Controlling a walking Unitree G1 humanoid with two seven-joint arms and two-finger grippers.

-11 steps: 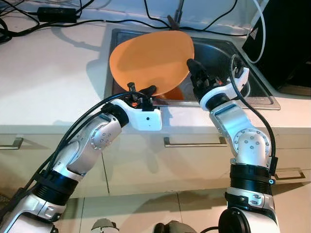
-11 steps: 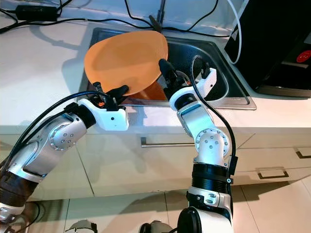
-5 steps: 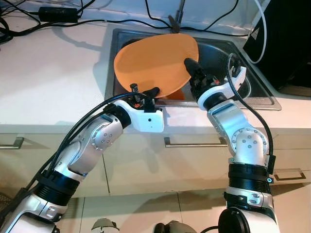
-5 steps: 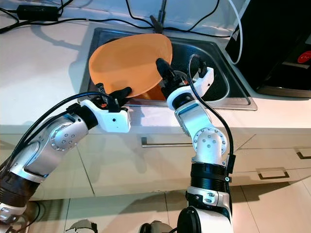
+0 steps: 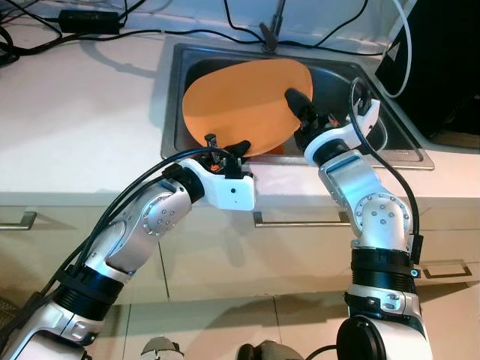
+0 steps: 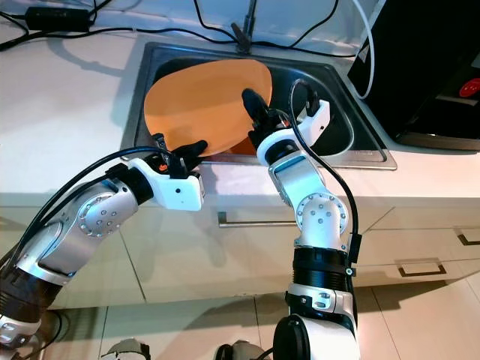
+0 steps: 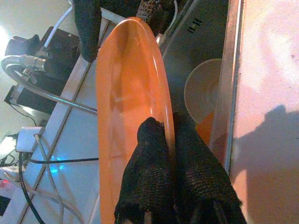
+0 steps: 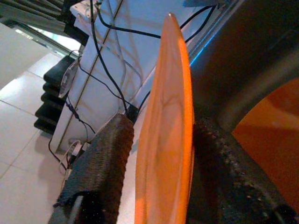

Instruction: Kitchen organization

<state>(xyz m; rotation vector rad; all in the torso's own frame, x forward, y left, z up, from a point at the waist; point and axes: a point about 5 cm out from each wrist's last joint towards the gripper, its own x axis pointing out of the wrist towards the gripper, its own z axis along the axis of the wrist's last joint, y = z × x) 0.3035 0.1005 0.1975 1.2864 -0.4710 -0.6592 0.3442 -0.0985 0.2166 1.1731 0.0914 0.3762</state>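
Your left gripper (image 5: 234,146) is clamped on the near rim of the orange plate (image 5: 244,105), one black finger on each face, as the left wrist view shows; that arm reaches up from the lower left with its elbow bent and its white wrist housing over the counter edge. Your right gripper (image 5: 298,101) is open around the plate's right rim, its fingers (image 8: 100,172) straddling the thin edge, the forearm rising steeply from a bent elbow. The plate sits tilted over the steel sink (image 5: 375,97), with a second orange dish (image 7: 208,128) below it. Black cables (image 5: 90,34) trail across the white countertop (image 5: 75,112). No writing is legible.
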